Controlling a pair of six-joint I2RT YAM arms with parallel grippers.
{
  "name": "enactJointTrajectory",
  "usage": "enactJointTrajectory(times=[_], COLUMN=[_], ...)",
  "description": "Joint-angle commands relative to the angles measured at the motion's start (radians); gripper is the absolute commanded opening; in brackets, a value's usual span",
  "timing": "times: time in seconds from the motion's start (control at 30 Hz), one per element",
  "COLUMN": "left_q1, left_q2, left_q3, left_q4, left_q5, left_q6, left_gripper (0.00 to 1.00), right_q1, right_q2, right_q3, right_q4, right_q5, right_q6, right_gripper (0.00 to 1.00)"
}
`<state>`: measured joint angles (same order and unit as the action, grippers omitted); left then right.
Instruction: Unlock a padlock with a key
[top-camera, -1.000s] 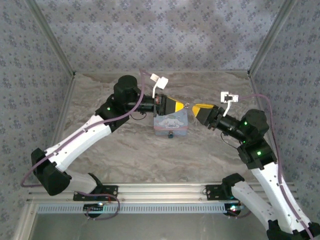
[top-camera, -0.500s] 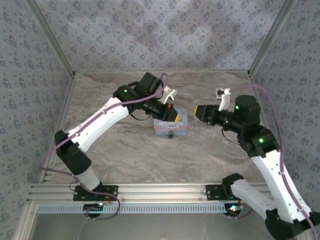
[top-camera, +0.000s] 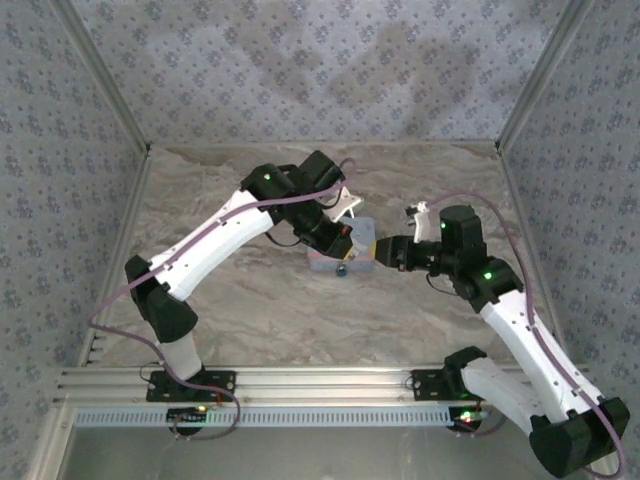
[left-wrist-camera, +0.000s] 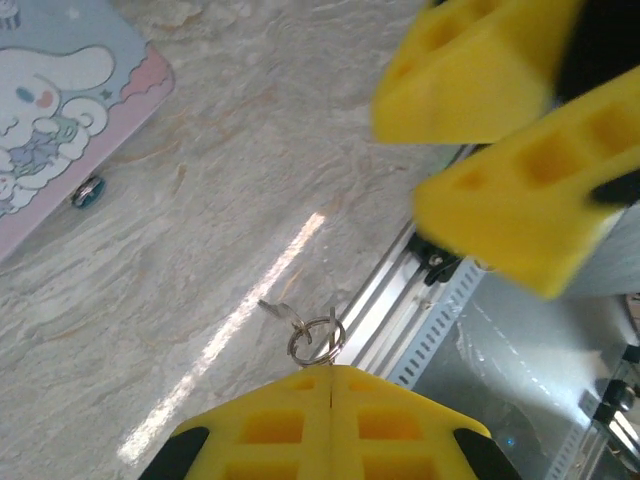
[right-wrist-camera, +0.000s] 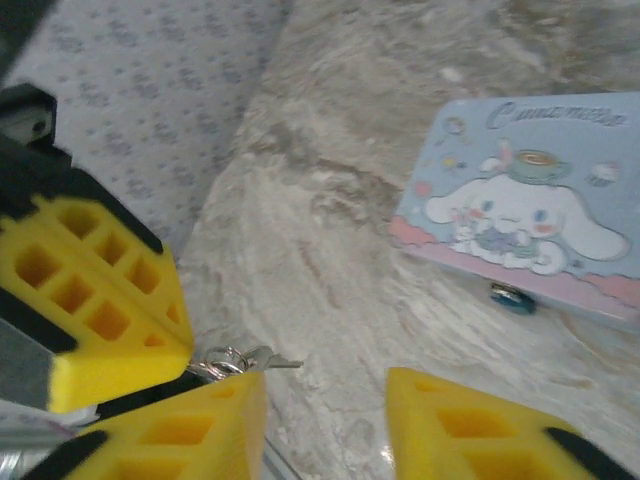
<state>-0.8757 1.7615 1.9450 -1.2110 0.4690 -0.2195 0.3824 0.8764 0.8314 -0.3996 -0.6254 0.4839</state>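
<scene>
Pinching a small silver key (left-wrist-camera: 276, 306) by its wire ring, the left gripper (left-wrist-camera: 330, 372) had its yellow ribbed fingers (left-wrist-camera: 270, 425) pressed flat together, with the ring and key sticking out just past their tips. In the top view this left gripper (top-camera: 346, 240) hung over the near right corner of the pastel blue-and-pink cartoon tin box (top-camera: 362, 232), which lay flat on the marbled beige table (top-camera: 250, 290).

The right gripper (right-wrist-camera: 325, 395) faced it from the right with its yellow fingers (right-wrist-camera: 470, 430) partly open and nothing between them. From the right wrist camera the left gripper (right-wrist-camera: 175, 345) sat just beside the right one's left-hand finger, and the key (right-wrist-camera: 272, 358) poked out near that finger's tip; whether metal touched foam could not be told. The left wrist camera showed the right gripper (left-wrist-camera: 408, 158) close ahead, its two fingers apart. From above, the right gripper (top-camera: 383, 253) was level with the tin's right end.

The tiny dark padlock with a bluish tint (right-wrist-camera: 512, 298) lay on the table against the pink-edged near side of the tin box (right-wrist-camera: 520, 215), well apart from both grippers. It appeared as a small dot by that edge from above (top-camera: 342, 270) and beside the tin's pink rim in the left wrist view (left-wrist-camera: 88, 190).
</scene>
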Motion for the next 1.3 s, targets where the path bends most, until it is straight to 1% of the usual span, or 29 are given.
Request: enactJointTrajectory(times=[0.0,0.07,0.23,0.4,0.53,0.73,0.87,0.93,1.03,1.1,1.17,1.27], left_q1=[0.002,0.001,0.0,0.0,-0.001,-0.001,0.0,-0.002,0.0,-0.002,-0.001,0.0], left_q2=[-0.044,-0.054,-0.069,-0.07,-0.075,-0.085,-0.083,-0.083,-0.085,-0.086,-0.086,-0.092], left_q3=[0.03,0.026,0.017,0.016,0.011,-0.024,-0.024,-0.023,-0.021,-0.02,-0.019,-0.019], left_q4=[-0.008,0.007,0.03,0.03,0.036,0.043,0.042,0.046,0.052,0.054,0.053,0.053], left_q5=[0.112,0.145,0.193,0.197,0.189,0.185,0.178,0.178,0.177,0.178,0.18,0.179], left_q6=[0.037,0.04,0.046,0.053,0.058,0.059,0.058,0.057,0.053,0.051,0.051,0.051], left_gripper=[0.0,0.0,0.0,0.0,0.0,0.0,0.0,0.0,0.0,0.0,0.0,0.0], right_q1=[0.025,0.045,0.064,0.075,0.068,0.049,0.062,0.082,0.102,0.11,0.111,0.11], right_q2=[-0.022,-0.032,-0.037,-0.03,-0.048,-0.085,-0.093,-0.091,-0.082,-0.073,-0.076,-0.086], right_q3=[-0.05,-0.071,-0.08,-0.074,-0.084,-0.098,-0.087,-0.071,-0.062,-0.051,-0.053,-0.043], right_q4=[0.175,0.213,0.271,0.288,0.312,0.338,0.321,0.266,0.233,0.198,0.188,0.146], right_q5=[-0.136,-0.145,-0.171,-0.193,-0.181,-0.185,-0.183,-0.145,-0.124,-0.096,-0.064,0.001], right_q6=[0.012,0.009,0.023,0.031,0.048,0.073,0.059,0.023,0.0,-0.021,-0.021,-0.045], right_gripper=[0.45,0.47,0.44,0.47,0.48,0.44,0.45,0.45,0.44,0.41,0.34,0.29])
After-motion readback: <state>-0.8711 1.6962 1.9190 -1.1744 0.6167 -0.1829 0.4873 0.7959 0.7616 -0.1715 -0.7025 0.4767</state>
